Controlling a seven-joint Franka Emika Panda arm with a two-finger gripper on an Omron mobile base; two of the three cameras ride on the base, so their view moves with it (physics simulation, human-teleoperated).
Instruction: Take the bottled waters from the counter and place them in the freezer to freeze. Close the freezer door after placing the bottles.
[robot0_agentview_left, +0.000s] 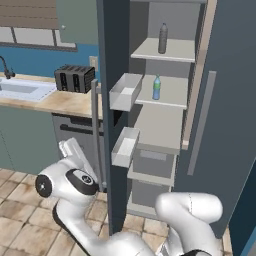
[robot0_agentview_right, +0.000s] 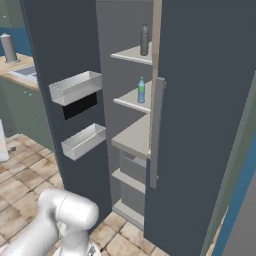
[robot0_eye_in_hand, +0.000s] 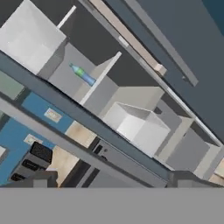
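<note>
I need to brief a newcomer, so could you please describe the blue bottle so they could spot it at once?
Look inside the open freezer, on its second shelf from the top. The blue bottle stands upright there alone, clear blue with a green upper band, unlike the taller grey bottle one shelf above.

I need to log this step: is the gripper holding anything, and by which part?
Nothing. The gripper is open; both bottles stand on freezer shelves.

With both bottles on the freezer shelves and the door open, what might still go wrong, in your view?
1. The tall dark grey freezer door stands wide open with the open gripper away from its long grey handle; a swing could miss it.
2. The clear blue bottle and smoky grey bottle stand upright on the pale shelves; a hard close may tip them.
</note>
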